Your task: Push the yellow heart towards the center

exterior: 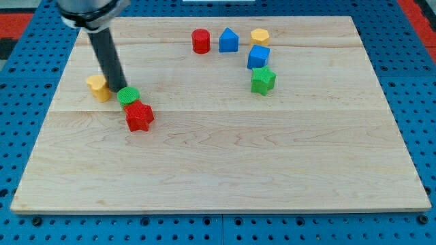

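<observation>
The yellow heart (98,87) lies near the board's left edge, in the upper left of the view. My tip (118,90) is just to its right, with no visible gap, and touches or nearly touches the left side of the green round block (128,96). A red star block (139,116) sits against the green round block, below and right of it. The rod rises from the tip to the view's top left.
Along the board's top sit a red cylinder (200,41), a blue house-shaped block (229,40) and a yellow hexagon (259,36). A blue block (258,56) and a green star (262,79) lie below the hexagon. The wooden board (225,163) rests on a blue pegboard.
</observation>
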`<action>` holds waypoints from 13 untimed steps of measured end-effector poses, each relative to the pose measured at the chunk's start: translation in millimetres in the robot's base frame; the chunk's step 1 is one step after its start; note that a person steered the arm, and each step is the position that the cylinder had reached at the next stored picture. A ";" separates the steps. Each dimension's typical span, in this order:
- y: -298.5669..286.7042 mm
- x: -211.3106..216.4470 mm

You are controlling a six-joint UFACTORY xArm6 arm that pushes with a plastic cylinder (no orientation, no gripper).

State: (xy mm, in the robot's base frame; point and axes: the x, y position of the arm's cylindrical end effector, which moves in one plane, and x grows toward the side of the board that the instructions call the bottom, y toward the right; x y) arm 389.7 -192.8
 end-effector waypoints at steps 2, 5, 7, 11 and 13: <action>-15.0 47.2; -53.8 46.9; -35.4 21.7; -67.8 -29.7; 20.8 -30.1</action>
State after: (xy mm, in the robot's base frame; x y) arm 359.6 -172.0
